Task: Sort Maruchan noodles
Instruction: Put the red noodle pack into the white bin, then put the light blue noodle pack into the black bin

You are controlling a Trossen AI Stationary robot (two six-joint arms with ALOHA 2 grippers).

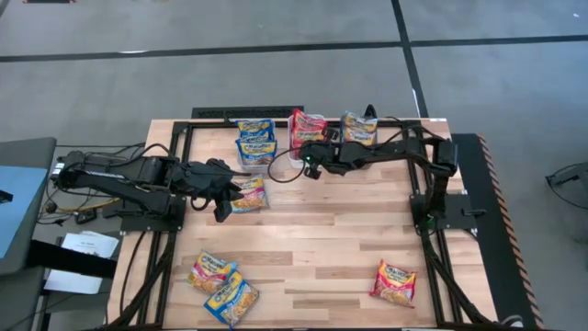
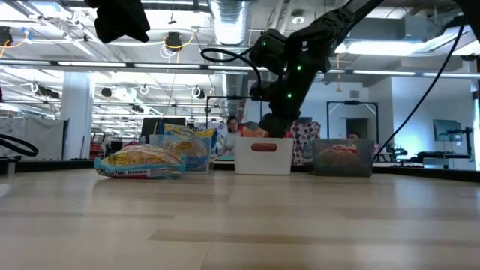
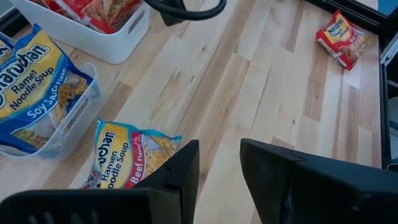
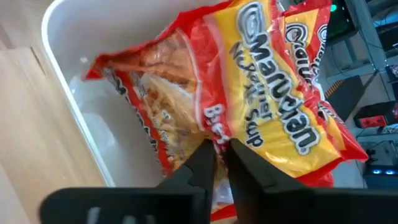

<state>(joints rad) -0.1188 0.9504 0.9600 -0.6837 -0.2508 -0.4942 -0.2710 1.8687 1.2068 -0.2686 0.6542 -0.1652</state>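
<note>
My right gripper [image 1: 310, 164] hovers over the white bin [image 1: 296, 147] at the far edge, shut on a red-and-yellow Maruchan packet [image 4: 249, 93] that reaches down into the bin. My left gripper [image 1: 220, 200] is open and raised above the table. Just right of it, a blue-and-orange beef packet [image 1: 250, 194] lies flat on the wood, and the fingers [image 3: 186, 168] stand apart from it. Blue-and-yellow packets fill the clear bin [image 1: 255, 145]. The dark bin [image 1: 359, 129] holds another packet. My right gripper pinches the red packet between its two fingers [image 4: 205, 162], near the "Beef" print on the wrapper [image 4: 214, 132]. The fingers themselves hide the exact spot. They come from above, slanting down into the white bin [image 4: 68, 93]. The packet leans tilted inside the bin.
Two packets [image 1: 209, 271] [image 1: 234, 299] lie near the front left corner and a red one [image 1: 395, 281] near the front right. The three bins line the far edge. Bare wood stretches across the table's middle. People show in the room beyond the table.
</note>
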